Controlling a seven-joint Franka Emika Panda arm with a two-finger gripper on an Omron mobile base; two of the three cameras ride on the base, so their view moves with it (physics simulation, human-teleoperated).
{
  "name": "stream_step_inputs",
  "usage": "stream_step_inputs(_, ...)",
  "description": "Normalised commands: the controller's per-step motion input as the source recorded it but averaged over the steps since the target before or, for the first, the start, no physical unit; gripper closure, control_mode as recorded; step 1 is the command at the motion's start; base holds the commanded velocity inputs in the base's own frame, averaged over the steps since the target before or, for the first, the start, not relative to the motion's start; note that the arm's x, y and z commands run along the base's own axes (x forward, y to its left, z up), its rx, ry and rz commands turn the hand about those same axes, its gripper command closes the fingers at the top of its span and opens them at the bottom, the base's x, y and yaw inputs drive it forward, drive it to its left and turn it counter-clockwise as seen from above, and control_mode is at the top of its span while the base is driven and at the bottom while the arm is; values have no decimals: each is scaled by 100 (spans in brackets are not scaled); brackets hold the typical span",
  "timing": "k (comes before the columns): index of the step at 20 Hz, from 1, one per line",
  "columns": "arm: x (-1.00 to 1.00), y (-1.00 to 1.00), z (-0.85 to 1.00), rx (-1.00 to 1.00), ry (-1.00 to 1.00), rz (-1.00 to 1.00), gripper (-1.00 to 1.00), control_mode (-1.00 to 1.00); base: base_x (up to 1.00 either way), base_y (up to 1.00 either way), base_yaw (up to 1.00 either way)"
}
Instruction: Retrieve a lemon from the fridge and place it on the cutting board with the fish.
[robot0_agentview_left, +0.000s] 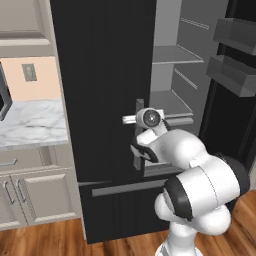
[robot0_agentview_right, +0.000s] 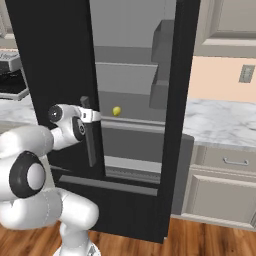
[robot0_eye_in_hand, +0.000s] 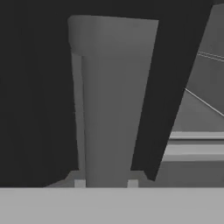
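Observation:
The black fridge (robot0_agentview_left: 100, 75) has its left door closed and its right door swung open, showing grey shelves (robot0_agentview_left: 172, 55). A small yellow-green lemon (robot0_agentview_right: 116, 110) rests on a middle shelf inside. My gripper (robot0_eye_in_hand: 106, 183) is shut on the grey vertical handle (robot0_eye_in_hand: 109, 109) of the closed left door, near the handle's top end. That handle (robot0_agentview_right: 91, 145) runs down below the gripper (robot0_agentview_right: 93, 116), and from the left side the gripper (robot0_agentview_left: 136, 119) sits at the door's inner edge. The cutting board and the fish are out of view.
The open right door (robot0_agentview_left: 232, 75) carries grey bins and stands to the right of the arm. A marble counter (robot0_agentview_left: 30, 122) over beige cabinets (robot0_agentview_left: 35, 195) lies left of the fridge. Another counter (robot0_agentview_right: 220, 122) with drawers lies to the right. The floor is wood.

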Motion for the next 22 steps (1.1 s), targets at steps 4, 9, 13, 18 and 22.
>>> stream_step_inputs(4,-73,67,26,-5,5,-12,100,-100,0,0,0)
stream_step_inputs(9,-79,63,23,0,11,-18,100,-100,0,0,0)
stream_step_inputs(13,-93,64,6,0,8,-14,100,-100,0,0,0)
stream_step_inputs(18,-98,61,1,0,4,-12,100,-100,0,0,0)
stream_step_inputs(22,-42,56,0,-5,5,-13,100,-100,0,0,0)
